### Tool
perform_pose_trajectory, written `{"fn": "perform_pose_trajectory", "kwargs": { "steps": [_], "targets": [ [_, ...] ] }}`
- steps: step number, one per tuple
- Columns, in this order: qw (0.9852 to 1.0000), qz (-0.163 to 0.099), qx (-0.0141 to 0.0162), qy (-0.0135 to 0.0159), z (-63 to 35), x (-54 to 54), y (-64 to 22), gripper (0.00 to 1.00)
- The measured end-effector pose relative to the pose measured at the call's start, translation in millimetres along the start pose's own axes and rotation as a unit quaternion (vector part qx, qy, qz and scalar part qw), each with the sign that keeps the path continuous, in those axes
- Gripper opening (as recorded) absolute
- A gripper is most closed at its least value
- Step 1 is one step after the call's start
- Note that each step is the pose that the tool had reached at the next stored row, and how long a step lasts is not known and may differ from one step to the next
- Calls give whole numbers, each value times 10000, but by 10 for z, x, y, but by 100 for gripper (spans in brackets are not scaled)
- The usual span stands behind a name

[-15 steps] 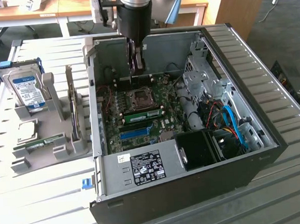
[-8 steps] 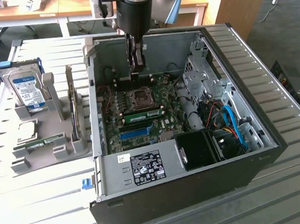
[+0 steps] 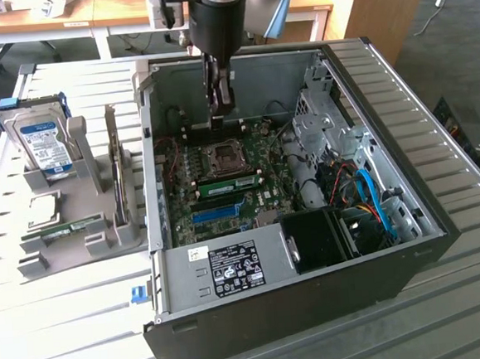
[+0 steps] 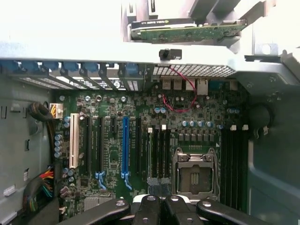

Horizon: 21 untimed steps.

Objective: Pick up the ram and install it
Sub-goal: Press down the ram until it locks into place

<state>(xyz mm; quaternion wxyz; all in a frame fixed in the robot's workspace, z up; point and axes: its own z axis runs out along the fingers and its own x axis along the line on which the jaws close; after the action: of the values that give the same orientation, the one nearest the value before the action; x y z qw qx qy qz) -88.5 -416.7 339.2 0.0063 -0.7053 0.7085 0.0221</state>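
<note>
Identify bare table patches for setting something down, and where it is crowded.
Bare slats of the table lie on the camera side of the grey holder, and past the computer case at the exterior view's right. Crowded: the holder, and inside the case around the gripper.

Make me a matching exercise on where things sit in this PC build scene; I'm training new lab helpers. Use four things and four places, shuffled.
Things:
1. drive
2. ram
3. tool
4. socket

Places:
A. above the motherboard, inside the case
B. standing upright in the grey rack outside the case
C. lying low in the rack, in front of the drive
D. on the motherboard, below the tool

Pairs: 1-B, 2-C, 3-A, 4-D
</note>
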Motion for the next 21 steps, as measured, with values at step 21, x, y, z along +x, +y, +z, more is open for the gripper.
{"fn": "perform_pose_trajectory", "kwargs": {
  "steps": [21],
  "targets": [
    [10000,0,-2,1,-8,-2,-385,11]
  ]
}}
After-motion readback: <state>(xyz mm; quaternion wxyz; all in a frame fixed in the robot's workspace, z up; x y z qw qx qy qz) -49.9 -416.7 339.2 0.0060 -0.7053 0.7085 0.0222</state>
